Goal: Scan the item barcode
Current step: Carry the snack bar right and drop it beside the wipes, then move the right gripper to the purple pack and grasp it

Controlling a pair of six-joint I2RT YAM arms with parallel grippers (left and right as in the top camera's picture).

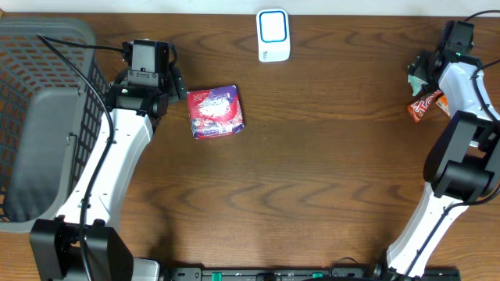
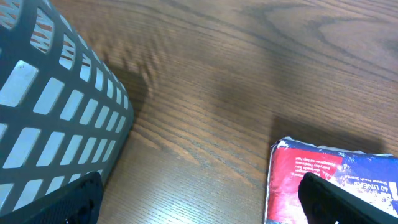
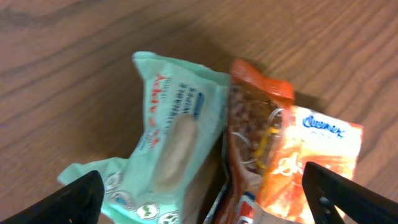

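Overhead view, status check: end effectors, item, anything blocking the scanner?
Left end effector open, empty, beside red packet. Right end effector open over mint pack and orange packet. Scanner unobstructed, nothing at it.

You see the mint-green plastic pouch (image 3: pixel 180 137) and orange foil packet (image 3: pixel 311 165) cut off between the fingers of the right gripper (image 3: pixel 202 208).

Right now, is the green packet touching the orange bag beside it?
Touching. The right wrist view shows the green packet lying edge to edge against the orange bag, no wood between them up top.
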